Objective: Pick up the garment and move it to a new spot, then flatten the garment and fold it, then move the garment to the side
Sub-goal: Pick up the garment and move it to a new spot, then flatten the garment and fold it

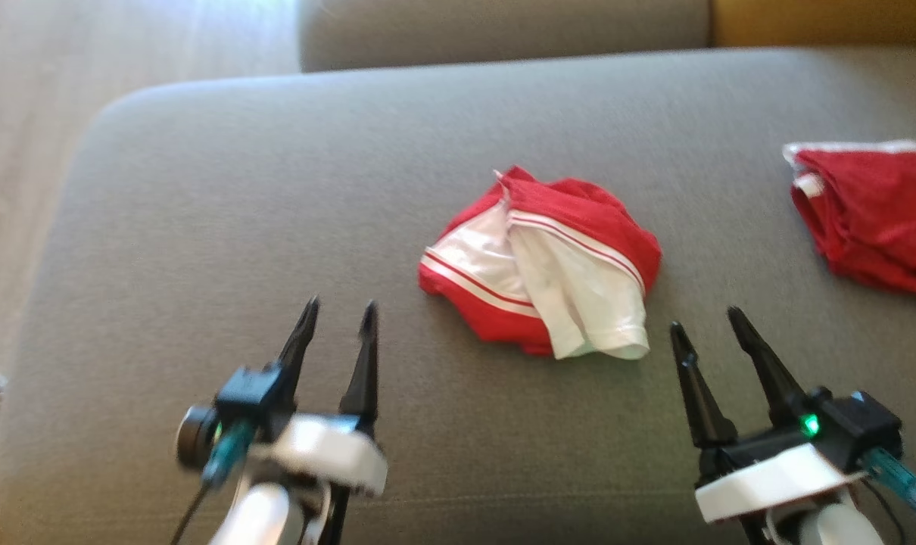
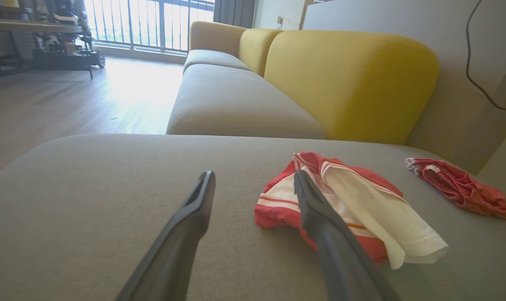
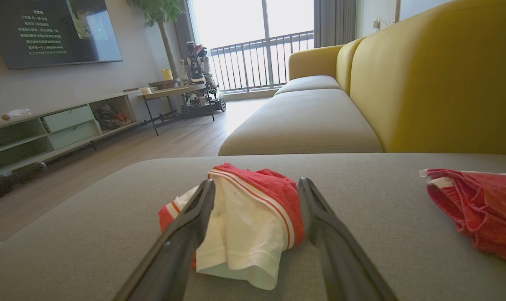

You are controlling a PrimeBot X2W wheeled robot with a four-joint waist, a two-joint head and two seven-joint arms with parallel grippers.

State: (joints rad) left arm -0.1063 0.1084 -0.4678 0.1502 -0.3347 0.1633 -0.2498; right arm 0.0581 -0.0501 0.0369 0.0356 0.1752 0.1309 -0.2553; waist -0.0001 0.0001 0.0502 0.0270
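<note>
Left gripper (image 1: 342, 303), right gripper (image 1: 704, 318) agape; both empty

Bright daylight, window (image 3: 253, 42) glare, soft motion blur

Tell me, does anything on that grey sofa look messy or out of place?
The red and white fabric garment lies rumpled mid-seat on the grey sofa cushion, its white part flopped over the red. A second red cloth garment sits bunched farther right. Nothing looks spilled or torn.
</note>
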